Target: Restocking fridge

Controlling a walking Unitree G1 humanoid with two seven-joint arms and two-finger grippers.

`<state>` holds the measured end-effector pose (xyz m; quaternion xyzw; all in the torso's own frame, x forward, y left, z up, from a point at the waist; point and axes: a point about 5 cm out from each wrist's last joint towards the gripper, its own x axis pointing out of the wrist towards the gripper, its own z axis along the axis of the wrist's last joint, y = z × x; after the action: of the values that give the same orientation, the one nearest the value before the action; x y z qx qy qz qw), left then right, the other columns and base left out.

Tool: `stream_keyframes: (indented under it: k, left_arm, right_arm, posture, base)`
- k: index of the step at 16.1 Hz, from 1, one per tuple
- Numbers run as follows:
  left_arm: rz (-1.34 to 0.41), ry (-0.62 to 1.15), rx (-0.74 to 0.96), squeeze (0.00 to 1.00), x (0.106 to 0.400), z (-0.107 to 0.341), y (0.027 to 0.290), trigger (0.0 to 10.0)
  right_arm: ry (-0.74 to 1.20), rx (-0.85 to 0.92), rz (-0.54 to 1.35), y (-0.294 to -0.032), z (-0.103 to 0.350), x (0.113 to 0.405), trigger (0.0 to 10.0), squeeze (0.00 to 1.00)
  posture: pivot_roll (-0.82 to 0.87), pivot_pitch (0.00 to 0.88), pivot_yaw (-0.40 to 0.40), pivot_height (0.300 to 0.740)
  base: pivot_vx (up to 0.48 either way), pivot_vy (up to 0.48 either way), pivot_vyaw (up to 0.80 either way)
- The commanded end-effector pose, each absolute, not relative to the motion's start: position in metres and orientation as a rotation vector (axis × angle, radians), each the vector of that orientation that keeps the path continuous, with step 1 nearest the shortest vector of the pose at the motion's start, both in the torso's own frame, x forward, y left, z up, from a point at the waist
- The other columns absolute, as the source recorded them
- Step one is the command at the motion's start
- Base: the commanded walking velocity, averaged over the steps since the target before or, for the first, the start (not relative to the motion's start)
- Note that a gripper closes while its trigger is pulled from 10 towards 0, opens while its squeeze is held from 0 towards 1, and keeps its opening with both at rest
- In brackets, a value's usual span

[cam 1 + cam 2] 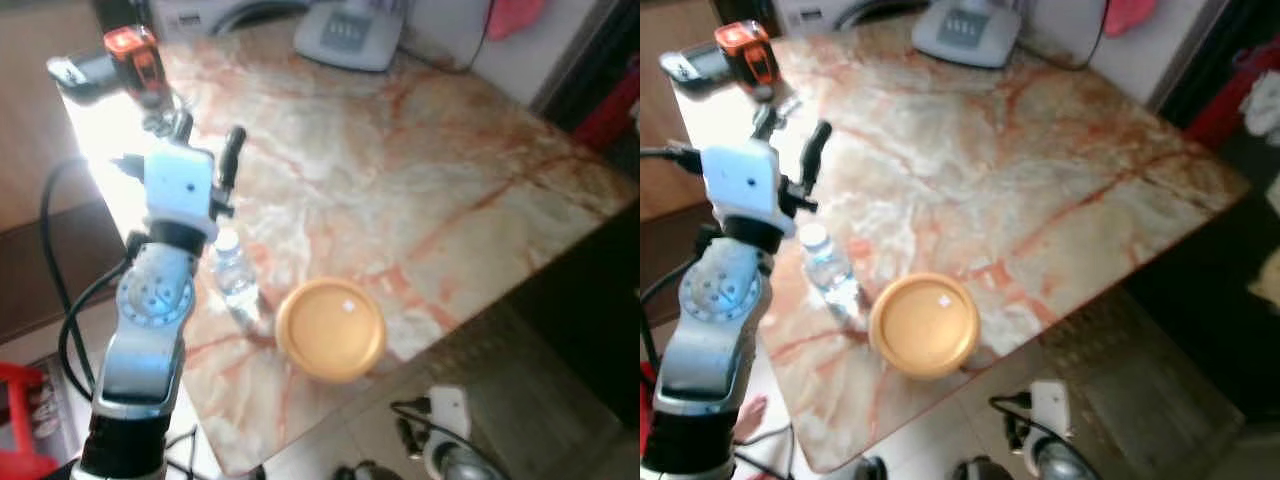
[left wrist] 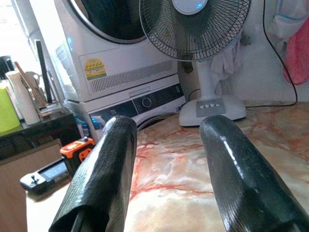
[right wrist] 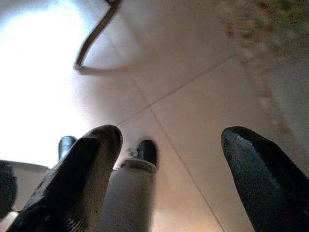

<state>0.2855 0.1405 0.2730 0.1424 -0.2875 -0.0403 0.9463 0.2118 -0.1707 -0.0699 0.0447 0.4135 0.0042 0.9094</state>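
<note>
A small clear water bottle (image 1: 236, 276) with a white cap stands on the marble table (image 1: 420, 180) near its front edge. Just right of it sits a round yellow lidded container (image 1: 330, 328). My left gripper (image 1: 208, 132) is raised above the table, behind and left of the bottle, open with nothing between its fingers (image 2: 104, 179). My right gripper (image 3: 171, 137) hangs low over the tiled floor, open and empty.
A fan base (image 1: 350, 35) stands at the table's far side, in front of a washing machine (image 2: 120, 53). An orange tape measure (image 1: 135, 55) and a black remote (image 1: 75, 72) lie at the far left corner. Cables trail on the floor (image 1: 420, 425) below the table's front edge.
</note>
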Motion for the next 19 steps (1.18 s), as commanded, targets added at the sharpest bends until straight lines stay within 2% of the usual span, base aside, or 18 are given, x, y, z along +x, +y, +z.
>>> stream_keyframes:
  k: [1,4,7,8,9,12,14,19]
  left_arm:
    - [-0.157,-0.581,0.292,0.00,0.284,0.290,0.127,10.0]
    - [-0.281,-0.466,0.265,0.00,0.289,0.320,0.116,10.0]
    - [-0.204,-0.300,0.125,0.00,0.297,0.327,0.132,10.0]
    - [-0.186,-0.187,0.053,0.00,0.300,0.325,0.138,10.0]
    - [-0.249,-0.055,0.023,0.00,0.300,0.318,0.138,10.0]
    - [-0.498,0.136,0.125,0.00,0.287,0.309,0.132,10.0]
    - [-0.536,0.186,0.124,0.00,0.285,0.308,0.135,10.0]
    - [-0.582,0.288,0.296,0.00,0.280,0.316,0.146,10.0]
  right_arm:
    - [0.897,0.075,-0.014,-0.182,-0.075,0.201,10.0,0.00]
    - [0.909,0.064,-0.003,-0.181,-0.076,0.200,10.0,0.00]
    - [0.917,0.059,0.008,-0.180,-0.076,0.201,10.0,0.00]
    - [0.921,0.055,0.018,-0.180,-0.076,0.201,10.0,0.00]
    - [0.928,0.049,0.027,-0.179,-0.076,0.202,10.0,0.00]
    - [0.935,0.043,0.035,-0.178,-0.075,0.203,10.0,0.00]
    - [0.937,0.043,0.035,-0.178,-0.075,0.203,10.0,0.00]
    - [0.948,0.049,0.030,-0.177,-0.076,0.202,10.0,0.00]
  posture:
    - [0.09,0.214,-0.087,0.740]
    - [0.14,0.212,-0.080,0.740]
    - [0.17,0.214,-0.080,0.740]
    - [0.18,0.212,-0.080,0.740]
    - [0.19,0.211,-0.080,0.740]
    - [0.20,0.207,-0.071,0.740]
    - [0.20,0.207,-0.066,0.740]
    - [0.21,0.209,-0.052,0.740]
  base:
    - [0.000,0.000,0.00]
    - [0.000,0.000,0.00]
    - [0.000,0.000,0.00]
    - [0.000,0.000,0.00]
    - [0.000,0.000,0.00]
    - [0.000,0.000,0.00]
    - [0.000,0.000,0.00]
    - [0.000,0.000,0.00]
